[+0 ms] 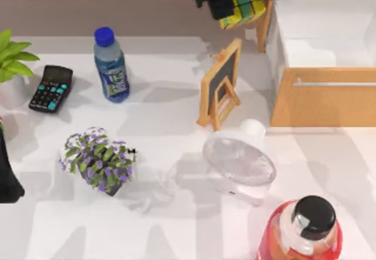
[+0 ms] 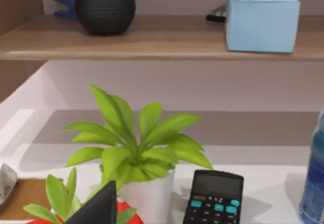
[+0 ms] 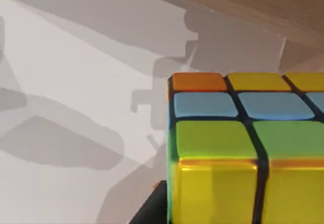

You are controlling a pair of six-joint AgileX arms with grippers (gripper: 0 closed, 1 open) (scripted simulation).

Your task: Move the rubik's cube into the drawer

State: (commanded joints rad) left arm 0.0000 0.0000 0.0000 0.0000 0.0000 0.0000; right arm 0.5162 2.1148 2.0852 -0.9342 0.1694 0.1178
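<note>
In the top view, the right gripper [image 1: 249, 4] is hanging near the desk's far edge, its fingers closed on the rubik's cube [image 1: 244, 8], just beside the left wall of the drawer [image 1: 320, 95], which is standing open. I judge the cube should be carried over the white inside and lowered before release. In the left wrist view, the left arm is waiting by the plant [image 2: 136, 148] at the desk's left edge. In the right wrist view, the cube is being held tilted; being a cube, it has no long axis.
</note>
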